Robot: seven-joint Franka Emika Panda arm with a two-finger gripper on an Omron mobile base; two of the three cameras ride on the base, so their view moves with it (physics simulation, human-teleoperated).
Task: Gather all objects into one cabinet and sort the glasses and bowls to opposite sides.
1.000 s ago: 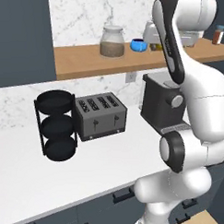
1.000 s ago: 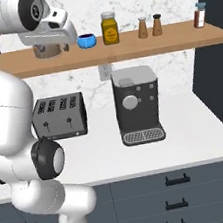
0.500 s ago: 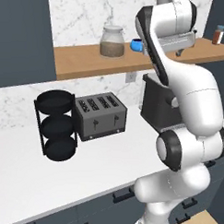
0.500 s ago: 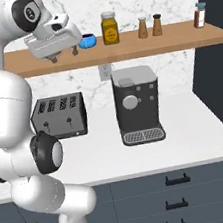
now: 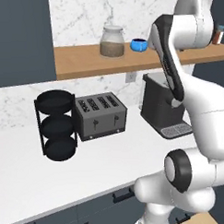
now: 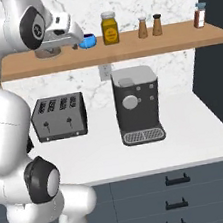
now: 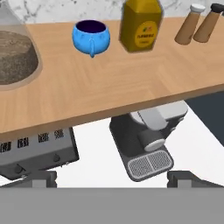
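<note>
A white counter [image 5: 46,185] runs under a marble wall, with dark drawers [image 6: 176,195] below its front edge. Above it a long wooden shelf [image 7: 113,92] is fixed to the wall. On the counter, a black coffee machine [image 6: 137,104] stands against the wall toward the right end, a grey four-slot toaster [image 5: 100,115] sits near the middle, and a black three-tier rack [image 5: 55,125] stands just beside the toaster on its left.

On the shelf, a glass jar [image 5: 112,41] filled with brown grains stands left of the middle. A small blue cup [image 7: 91,37] with a dark inside sits upright beside it, near the back edge. Next come a yellow jar [image 7: 141,26], two brown shakers [image 7: 199,24] and a blue-capped spice bottle [image 6: 199,16] at the right end.

The gripper [image 7: 111,177] hangs before the shelf's front edge with its jaws spread wide, holding nothing.
</note>
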